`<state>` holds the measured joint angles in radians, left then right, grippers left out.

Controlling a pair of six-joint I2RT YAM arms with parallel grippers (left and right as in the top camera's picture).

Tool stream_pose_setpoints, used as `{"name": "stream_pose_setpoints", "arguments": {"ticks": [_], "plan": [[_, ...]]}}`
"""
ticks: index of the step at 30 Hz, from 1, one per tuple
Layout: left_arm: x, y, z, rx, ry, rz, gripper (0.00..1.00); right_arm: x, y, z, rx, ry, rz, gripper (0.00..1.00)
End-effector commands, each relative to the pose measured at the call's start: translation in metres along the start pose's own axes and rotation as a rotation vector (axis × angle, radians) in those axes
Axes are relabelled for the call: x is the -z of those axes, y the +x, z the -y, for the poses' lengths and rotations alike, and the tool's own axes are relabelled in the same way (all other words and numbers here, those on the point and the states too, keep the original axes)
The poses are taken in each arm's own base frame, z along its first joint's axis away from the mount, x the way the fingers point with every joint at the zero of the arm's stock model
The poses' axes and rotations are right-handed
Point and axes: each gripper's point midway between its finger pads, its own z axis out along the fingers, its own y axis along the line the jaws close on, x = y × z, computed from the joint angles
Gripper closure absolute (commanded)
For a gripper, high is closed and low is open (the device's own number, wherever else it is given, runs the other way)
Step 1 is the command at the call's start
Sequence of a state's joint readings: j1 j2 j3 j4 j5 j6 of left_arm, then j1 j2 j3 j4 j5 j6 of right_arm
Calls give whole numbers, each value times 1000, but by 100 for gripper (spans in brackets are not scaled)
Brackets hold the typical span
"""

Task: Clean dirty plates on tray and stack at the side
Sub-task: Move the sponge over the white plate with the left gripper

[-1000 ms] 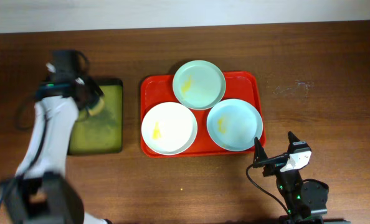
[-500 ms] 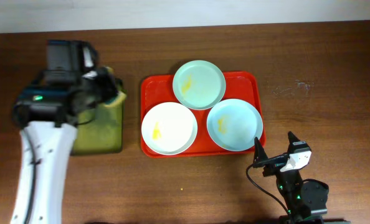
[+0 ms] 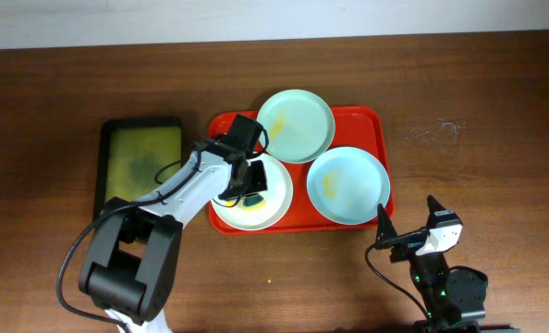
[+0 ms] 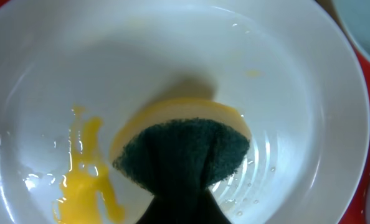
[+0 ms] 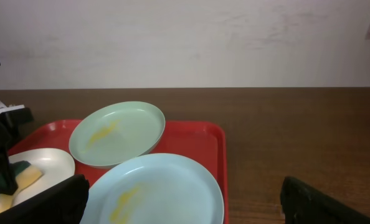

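The red tray (image 3: 376, 120) holds three plates. The white plate (image 3: 267, 205) is at its front left, the mint green plate (image 3: 298, 125) at the back, the pale blue plate (image 3: 350, 185) at the right. All three carry yellow smears. My left gripper (image 3: 250, 178) is shut on a yellow and green sponge (image 4: 185, 140) and presses it onto the white plate (image 4: 297, 93), beside a yellow smear (image 4: 85, 180). My right gripper (image 3: 408, 239) is open and empty, near the table's front edge, just in front of the blue plate (image 5: 154, 190).
A black tray with a yellow-green inside (image 3: 140, 166) lies left of the red tray. The mint green plate (image 5: 116, 134) and the red tray (image 5: 203, 140) also show in the right wrist view. A pale wall (image 5: 185, 37) runs behind the table.
My left gripper has carried the sponge from the black tray rightward and down onto the white plate. The right arm has not moved.
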<state>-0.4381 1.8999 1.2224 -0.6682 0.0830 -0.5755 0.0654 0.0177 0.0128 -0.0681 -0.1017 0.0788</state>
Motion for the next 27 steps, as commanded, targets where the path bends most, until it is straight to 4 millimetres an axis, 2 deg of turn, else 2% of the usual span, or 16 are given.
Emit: {"name": "stream_pose_setpoints", "arguments": {"ticks": [1, 4, 5, 6, 7, 8, 9, 10, 13, 16, 19, 22, 23, 25, 26, 27], "plan": [[3, -3, 5, -12, 15, 7, 81, 0, 3, 0, -4, 0, -5, 1], [33, -17, 22, -89, 103, 7, 77, 0, 3, 0, -4, 0, -5, 1], [51, -24, 24, -86, 114, 20, 71, 0, 3, 0, -4, 0, -5, 1], [67, -31, 24, -78, 119, 38, 51, 0, 3, 0, -4, 0, -5, 1], [85, -37, 23, -66, 125, 56, 11, 0, 3, 0, -4, 0, -5, 1], [104, -43, 18, -53, 126, 79, 0, 0, 3, 0, -4, 0, -5, 1], [123, -50, 12, -56, 129, 108, 0, 0, 3, 0, -4, 0, -5, 1], [135, -54, 4, -45, 119, 128, 0, 0, 3, 0, -4, 0, -5, 1], [165, -60, -44, 39, 4, 188, 0, 0, 3, 0, -4, 0, -5, 1], [173, -46, -97, 129, -149, 138, 0, 0, 3, 0, -4, 0, -6, 1], [173, -33, -123, 178, -218, 75, 1, 0, 1, -2, -11, -9, 3, 1], [171, -31, -125, 182, -223, 59, 1, 10, -21, -57, -288, -340, 36, 1], [171, -30, -125, 181, -224, 57, 1, 15, -25, -69, -373, -418, 21, 1], [171, -28, -125, 180, -227, 49, 1, 24, -62, -73, -518, -483, 132, 1], [171, -27, -125, 181, -228, 46, 1, 38, -92, -80, -489, -555, 252, 1], [171, -27, -125, 181, -228, 46, 1, 71, -145, -85, -400, -629, 496, 1]]}}
